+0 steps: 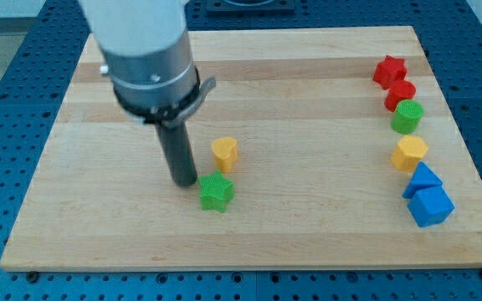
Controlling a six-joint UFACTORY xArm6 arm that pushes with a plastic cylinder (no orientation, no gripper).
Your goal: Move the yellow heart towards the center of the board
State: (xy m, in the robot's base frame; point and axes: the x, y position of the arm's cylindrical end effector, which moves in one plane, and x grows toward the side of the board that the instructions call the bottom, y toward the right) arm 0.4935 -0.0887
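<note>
The yellow heart [224,154] lies on the wooden board [308,84], a little to the view's left of the board's middle. A green star [216,192] lies just below it. My tip [184,181] rests on the board to the left of both blocks, close beside the green star's upper left edge and a short gap left of and below the yellow heart. The rod rises from there into the arm's grey and white body at the view's top left.
A column of blocks runs down the board's right side: a red star [389,71], a red block [401,94], a green cylinder [407,116], a yellow hexagon [409,154], a blue triangle [423,179] and a blue cube [432,206].
</note>
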